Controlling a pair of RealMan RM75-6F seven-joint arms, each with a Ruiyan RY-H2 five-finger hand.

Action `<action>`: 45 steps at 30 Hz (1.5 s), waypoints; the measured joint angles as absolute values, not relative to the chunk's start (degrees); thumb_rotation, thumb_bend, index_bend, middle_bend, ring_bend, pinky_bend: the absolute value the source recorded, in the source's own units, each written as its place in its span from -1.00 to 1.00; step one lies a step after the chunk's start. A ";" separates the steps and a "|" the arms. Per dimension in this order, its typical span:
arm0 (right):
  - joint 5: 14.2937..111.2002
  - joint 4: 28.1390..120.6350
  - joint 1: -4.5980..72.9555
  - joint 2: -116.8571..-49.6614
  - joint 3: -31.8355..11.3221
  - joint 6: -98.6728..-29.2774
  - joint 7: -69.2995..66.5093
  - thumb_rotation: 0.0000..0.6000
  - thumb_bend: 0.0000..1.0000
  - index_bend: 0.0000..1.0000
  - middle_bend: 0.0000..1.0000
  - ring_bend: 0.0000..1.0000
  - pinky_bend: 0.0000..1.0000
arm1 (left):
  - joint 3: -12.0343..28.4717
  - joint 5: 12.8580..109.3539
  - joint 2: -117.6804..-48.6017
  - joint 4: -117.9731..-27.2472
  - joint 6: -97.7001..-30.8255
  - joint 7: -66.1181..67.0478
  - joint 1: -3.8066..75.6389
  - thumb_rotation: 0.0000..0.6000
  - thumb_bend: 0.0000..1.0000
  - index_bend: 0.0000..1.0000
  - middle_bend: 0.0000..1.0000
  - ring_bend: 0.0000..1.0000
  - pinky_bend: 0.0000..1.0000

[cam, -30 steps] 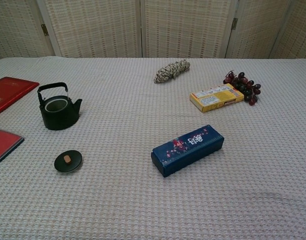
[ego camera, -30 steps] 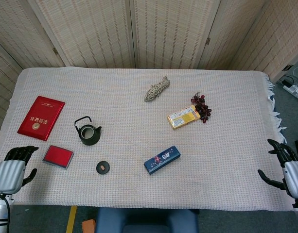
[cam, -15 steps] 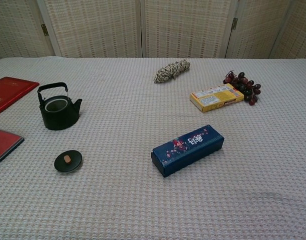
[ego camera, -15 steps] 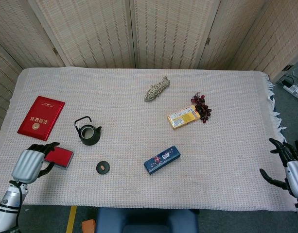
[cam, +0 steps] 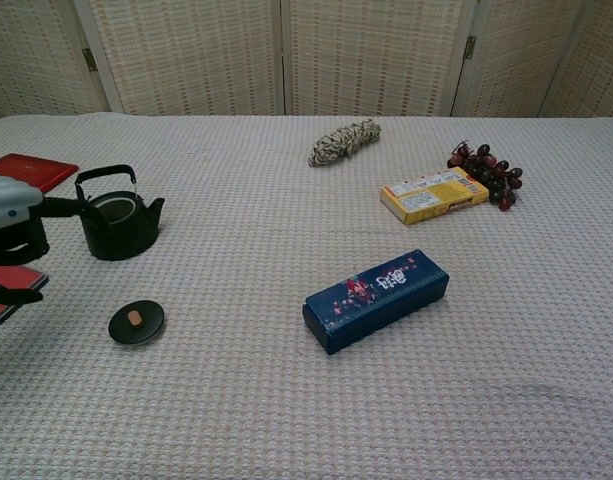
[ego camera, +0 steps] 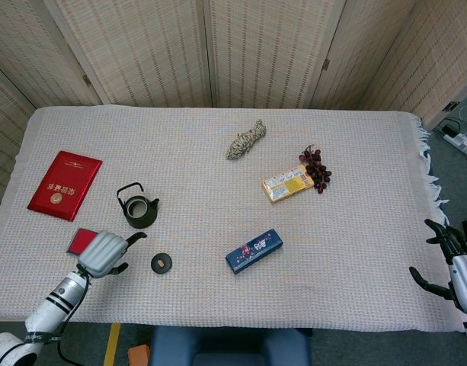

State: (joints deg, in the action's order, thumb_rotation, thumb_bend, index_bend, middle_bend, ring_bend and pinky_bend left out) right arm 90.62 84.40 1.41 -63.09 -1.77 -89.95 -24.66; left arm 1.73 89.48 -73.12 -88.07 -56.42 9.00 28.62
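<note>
Head view is showing the left hand (ego camera: 103, 254) hovering over the worktop (ego camera: 218, 152) just in front of the black teapot (ego camera: 138, 210), with the teapot lid (ego camera: 161, 264) lying just to the hand's right and the small red case (ego camera: 82, 240) partly hidden beneath it. Its fingers are spreading apart and holding nothing; in the chest view the same left hand (cam: 11, 235) is sitting just left of the teapot (cam: 116, 222), one finger reaching toward the pot's handle. Judging by this, the approach step is in hand: the hand is nearing the teapot and lid but touching neither. The next move would call for settling on one of the two and lowering the fingers squarely, since the lid (cam: 136, 322) is flat and low, with only a small knob to pinch.

Far right of the teapot, off the worktop's edge, the right hand (ego camera: 454, 263) is resting idle with fingers apart and empty.

As for writing, the red booklet (ego camera: 64, 184) left of the teapot is carrying gold characters and an emblem, too small to read. The blue box (cam: 376, 298) right of the lid is bearing white characters, and the yellow box (cam: 432, 193) beside the grapes (cam: 486, 170) has print, all illegible.
</note>
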 measured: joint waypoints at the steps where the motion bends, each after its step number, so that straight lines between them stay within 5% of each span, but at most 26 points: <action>1: 90.65 84.37 1.40 -63.09 -1.78 -89.99 -24.68 1.00 -0.39 -0.87 -0.68 -0.37 -0.80 | 1.56 89.25 -73.68 -87.93 -55.78 9.50 29.06 1.00 -0.59 -0.65 0.84 0.83 0.65; 21: 90.25 83.12 1.18 -63.60 -1.66 -89.59 -25.68 1.00 -0.39 -0.87 -0.68 -0.37 -0.80 | 0.79 81.84 -81.01 -86.17 -49.60 16.60 33.07 1.00 -0.59 -0.63 0.85 0.86 0.65; 45: 89.63 81.69 0.43 -64.23 -1.63 -89.76 -27.02 1.00 -0.39 -0.87 -0.68 -0.37 -0.80 | 0.69 77.24 -83.53 -85.14 -48.43 18.18 35.39 1.00 -0.55 -0.33 0.86 0.86 0.66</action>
State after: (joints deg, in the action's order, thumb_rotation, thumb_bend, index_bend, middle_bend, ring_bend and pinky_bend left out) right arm 89.63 81.69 0.43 -64.23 -1.63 -89.76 -27.02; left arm 0.69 77.24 -83.53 -85.14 -48.43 18.18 35.39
